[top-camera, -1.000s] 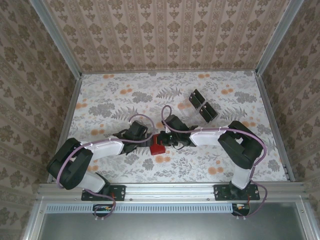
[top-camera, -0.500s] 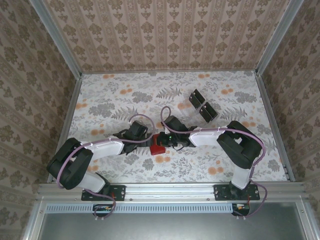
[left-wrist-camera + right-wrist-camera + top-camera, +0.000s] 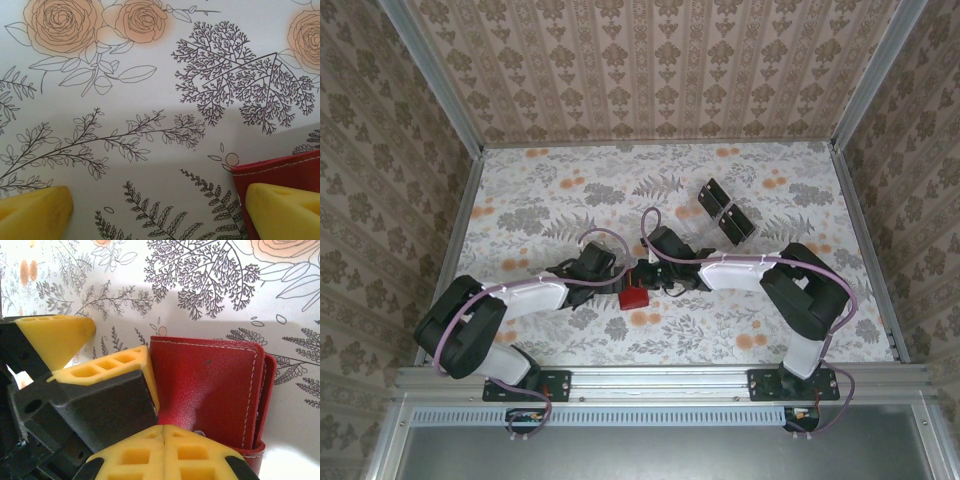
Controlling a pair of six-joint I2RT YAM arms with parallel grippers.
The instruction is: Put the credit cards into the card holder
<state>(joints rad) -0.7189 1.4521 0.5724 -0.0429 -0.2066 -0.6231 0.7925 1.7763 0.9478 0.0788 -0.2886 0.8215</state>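
Red leather-look card holder [image 3: 634, 298]. Top view: you find it lying flat near the middle of the floral-print table cover [image 3: 540, 200].
- Crowding it: the left gripper [image 3: 616, 284] at its 9 o'clock and the right gripper [image 3: 646, 282] at its 12 o'clock. The two forearms close off the sides from 8 and 3 o'clock.
- The credit cards [image 3: 737, 224] are dark flat pieces in two groups at the holder's 1 o'clock, well apart from it and from both grippers. Their markings are too small for you to read.
- Surround: patterned wallpaper walls [image 3: 650, 70] on three sides, and a metal rail [image 3: 660, 380] at 6 o'clock carrying both arm bases.

Left wrist view:
- Yellow fingertips [image 3: 35, 210] sit at 7 and 5 o'clock. The jaws stand wide apart with bare printed cover between them and nothing is held.
- A white-stitched corner of the card holder [image 3: 280, 170] enters at 4 o'clock, and the 5 o'clock fingertip overlaps it.
- The print shows peach roses and grey ferns.

Right wrist view:
- Your right gripper's own yellow fingers [image 3: 135, 455] meet at 6 o'clock, pressed together. The tips lie against the holder's near edge, beside a metal snap [image 3: 199, 432].
- You cannot tell whether a fold of leather is pinched between them.
- The holder covers the 3 to 5 o'clock area, with white stitching along its border and layered edges at 3 o'clock.
- In the way: one ribbed yellow finger [image 3: 110, 371] of the left gripper touches the holder's 9 o'clock edge. Its partner stands apart at 10 o'clock.
- There is a white patch in the black body at 9 o'clock. You cannot tell what it is or read anything on it.
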